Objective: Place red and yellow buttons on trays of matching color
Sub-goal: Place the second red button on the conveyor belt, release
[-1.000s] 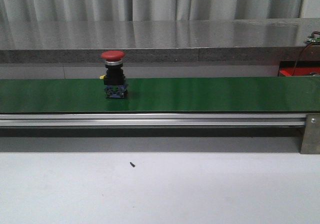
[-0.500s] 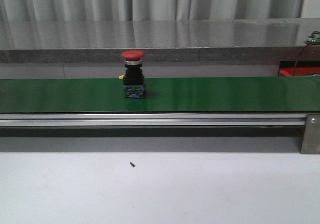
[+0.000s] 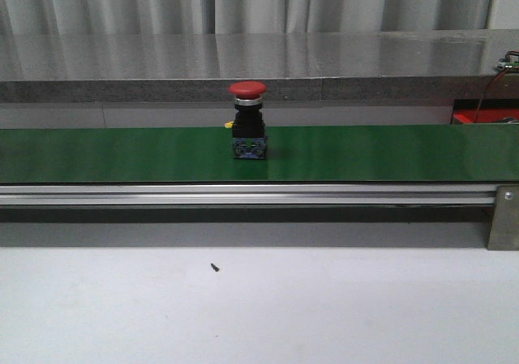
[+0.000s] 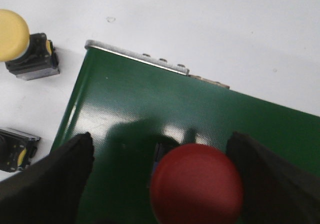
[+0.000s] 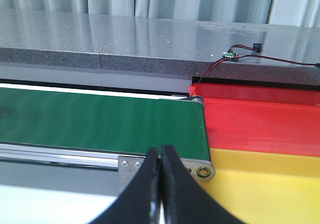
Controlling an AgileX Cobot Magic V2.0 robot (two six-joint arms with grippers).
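Observation:
A red button (image 3: 248, 121) with a black body stands upright on the green conveyor belt (image 3: 365, 153), with no gripper near it in the front view. In the left wrist view, my left gripper (image 4: 160, 139) is open over the belt's end. A red button cap (image 4: 197, 184) sits between its fingers, nearer one finger. A yellow button (image 4: 12, 27) lies on the white table beside the belt. My right gripper (image 5: 161, 151) is shut and empty. It hangs by the belt's other end, before the red tray (image 5: 260, 119) and the yellow tray (image 5: 270, 184).
Part of another button (image 4: 12, 146), black with a bit of yellow, lies on the white table by the belt's edge. A grey stone ledge (image 3: 259, 64) runs behind the belt. A wired sensor (image 5: 231, 55) sits on that ledge above the red tray.
In the front view the red button has ridden the belt to the right, from left of centre to about the middle.

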